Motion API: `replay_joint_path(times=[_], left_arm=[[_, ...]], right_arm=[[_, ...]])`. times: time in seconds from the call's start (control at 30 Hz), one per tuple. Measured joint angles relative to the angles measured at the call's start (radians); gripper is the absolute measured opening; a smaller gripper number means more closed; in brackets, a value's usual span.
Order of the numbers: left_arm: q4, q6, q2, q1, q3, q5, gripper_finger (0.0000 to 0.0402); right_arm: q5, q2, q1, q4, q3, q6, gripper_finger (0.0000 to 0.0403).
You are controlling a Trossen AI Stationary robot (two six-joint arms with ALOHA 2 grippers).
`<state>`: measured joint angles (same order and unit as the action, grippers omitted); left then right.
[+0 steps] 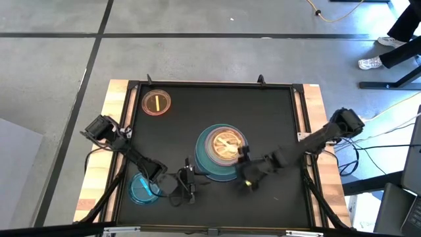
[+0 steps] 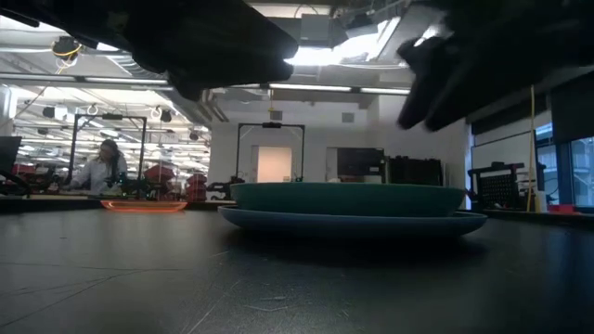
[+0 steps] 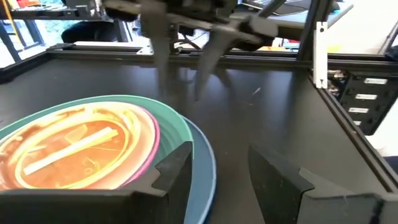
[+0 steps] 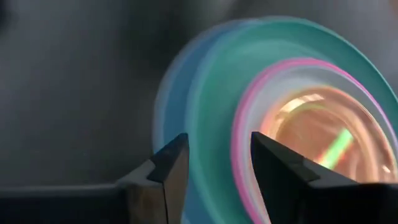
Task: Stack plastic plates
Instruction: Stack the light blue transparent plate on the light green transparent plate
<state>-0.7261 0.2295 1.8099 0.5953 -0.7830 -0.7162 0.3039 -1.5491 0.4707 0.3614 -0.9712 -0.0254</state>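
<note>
A stack of plastic plates sits mid-table: light blue at the bottom, teal on it, then a pink-rimmed plate and translucent orange ones on top. It also shows in the low view. A small orange plate lies flat near the far left corner. A cyan plate lies by the near left edge. My left gripper is open, low beside the stack's near-left rim. My right gripper is open and hovers over the stack's near-right rim.
The black table top has a raised frame around it. Bare mat lies to the right of the stack. Both arms crowd the near side of the stack. A person sits far off in the room.
</note>
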Motion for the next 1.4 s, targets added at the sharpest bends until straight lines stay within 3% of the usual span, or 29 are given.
replay_joint_path(times=[0.13, 0.23, 0.37, 0.57, 0.73, 0.97, 1.17, 1.4], left_arm=[[0.032, 0.033, -0.022, 0.018, -0.004, -0.008, 0.0149], [0.170, 0.117, -0.052, 0.025, -0.052, -0.021, 0.0149], [0.604, 0.298, -0.057, 0.027, -0.203, 0.024, 0.0149], [1.288, 0.664, -0.049, 0.027, -0.477, 0.174, 0.0149], [1.607, 1.023, -0.051, 0.040, -0.574, 0.372, 0.0149], [1.766, 1.408, -0.050, 0.085, -0.515, 0.645, 0.0149], [1.715, 1.548, -0.050, 0.113, -0.435, 0.693, 0.0149], [1.639, 1.595, -0.049, 0.125, -0.364, 0.710, 0.0149]], right_arm=[[0.055, 0.021, 0.108, -0.107, 0.058, 0.008, 0.0166], [0.101, 0.025, 0.181, -0.152, 0.098, 0.000, 0.0166], [0.171, 0.026, 0.252, -0.160, 0.137, -0.062, 0.0166], [0.246, 0.026, 0.284, -0.142, 0.170, -0.143, 0.0166], [0.247, 0.026, 0.283, -0.105, 0.175, -0.188, 0.0166], [0.272, 0.026, 0.282, -0.100, 0.175, -0.188, 0.0166], [0.348, 0.026, 0.282, -0.099, 0.175, -0.180, 0.0166], [0.386, 0.026, 0.282, -0.097, 0.175, -0.176, 0.0166]])
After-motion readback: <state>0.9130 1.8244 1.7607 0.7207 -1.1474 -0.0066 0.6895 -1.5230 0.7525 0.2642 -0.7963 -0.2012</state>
